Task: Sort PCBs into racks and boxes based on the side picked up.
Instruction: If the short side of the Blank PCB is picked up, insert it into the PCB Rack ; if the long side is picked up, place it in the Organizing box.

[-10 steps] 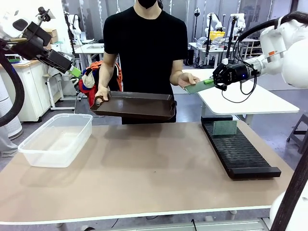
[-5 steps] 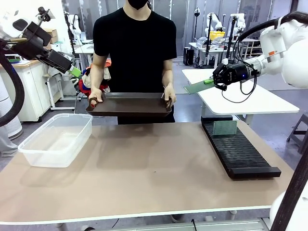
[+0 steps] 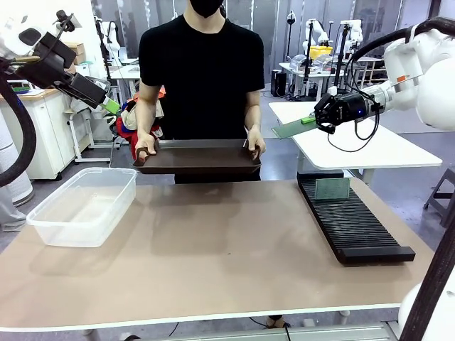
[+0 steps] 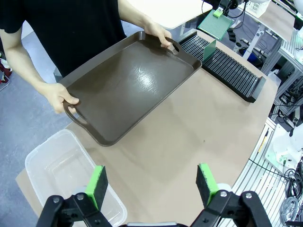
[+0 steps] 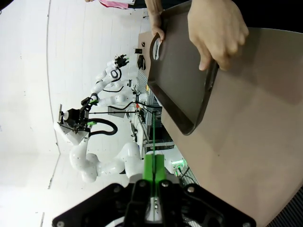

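**One board racked, one in the grip, tub still bare**

The PCB [image 3: 291,128] in play hangs in the air above and beyond the far end of the rack [image 3: 353,224], pinched flat at one edge by the right end effector [image 3: 321,118], whose pads are shut on it; the right wrist view shows the board edge-on as a thin green line between the closed fingers. A second PCB [image 3: 332,188] stands upright in a slot near the far end of the rack, so one placement looks done. Every slot nearer the robot appears free. Left of the rack, across the open counter [image 3: 213,256], the clear box [image 3: 84,206] holds nothing that can be seen.

The person holds the brown tray [image 3: 197,155] by both handles, left of the rack, just over the counter's far edge; its bed looks bare in the left wrist view, which suggests the held board may be the last.

The left end effector [image 4: 152,185] hovers high over the box side with its pads wide apart, holding nothing.

For room: the path down to the rack looks unobstructed, though the standing board limits the slots beside it, and the rack's right side lies close to the counter's edge.
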`<state>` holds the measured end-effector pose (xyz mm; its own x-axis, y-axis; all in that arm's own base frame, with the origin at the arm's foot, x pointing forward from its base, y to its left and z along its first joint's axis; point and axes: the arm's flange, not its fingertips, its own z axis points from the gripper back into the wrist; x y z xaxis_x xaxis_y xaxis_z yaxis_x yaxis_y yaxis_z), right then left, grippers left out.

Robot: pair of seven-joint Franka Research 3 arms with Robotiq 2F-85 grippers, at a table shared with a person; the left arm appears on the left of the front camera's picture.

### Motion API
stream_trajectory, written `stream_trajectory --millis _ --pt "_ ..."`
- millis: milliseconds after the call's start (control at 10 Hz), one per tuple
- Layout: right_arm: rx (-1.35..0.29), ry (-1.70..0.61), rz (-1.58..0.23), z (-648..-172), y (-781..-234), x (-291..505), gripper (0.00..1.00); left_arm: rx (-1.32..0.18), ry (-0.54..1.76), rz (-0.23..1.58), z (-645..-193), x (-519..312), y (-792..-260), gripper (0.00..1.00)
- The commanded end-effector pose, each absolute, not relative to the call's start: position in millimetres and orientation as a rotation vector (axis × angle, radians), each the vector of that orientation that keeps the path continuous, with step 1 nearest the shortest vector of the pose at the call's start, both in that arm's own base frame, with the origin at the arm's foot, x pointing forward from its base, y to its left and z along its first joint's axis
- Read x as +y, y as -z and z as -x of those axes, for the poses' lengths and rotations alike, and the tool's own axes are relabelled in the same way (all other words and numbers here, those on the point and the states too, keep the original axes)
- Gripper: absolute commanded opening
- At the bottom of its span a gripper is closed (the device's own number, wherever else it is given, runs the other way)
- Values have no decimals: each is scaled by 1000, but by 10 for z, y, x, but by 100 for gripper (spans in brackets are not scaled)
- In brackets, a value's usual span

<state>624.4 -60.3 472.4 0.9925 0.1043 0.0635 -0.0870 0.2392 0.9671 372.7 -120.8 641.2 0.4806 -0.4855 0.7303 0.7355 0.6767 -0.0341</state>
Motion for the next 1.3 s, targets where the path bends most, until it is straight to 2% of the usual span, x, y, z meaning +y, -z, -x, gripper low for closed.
stream_trajectory --millis 0,700,1000,1200 --pt "-22 -174 -1318 -6197 -4822 -649 2 -751 768 379 -3719 -1193 -6395 100" --pt "-245 -500 -1356 -5822 -5179 -781 2 -751 768 379 -3719 -1193 -6395 100" --pt "-356 -787 -1342 -5631 -5304 -824 2 -751 768 379 -3719 -1193 -6395 100" --pt "-498 -1017 -1292 -5357 -5378 -891 2 -751 768 379 -3719 -1193 -6395 100"
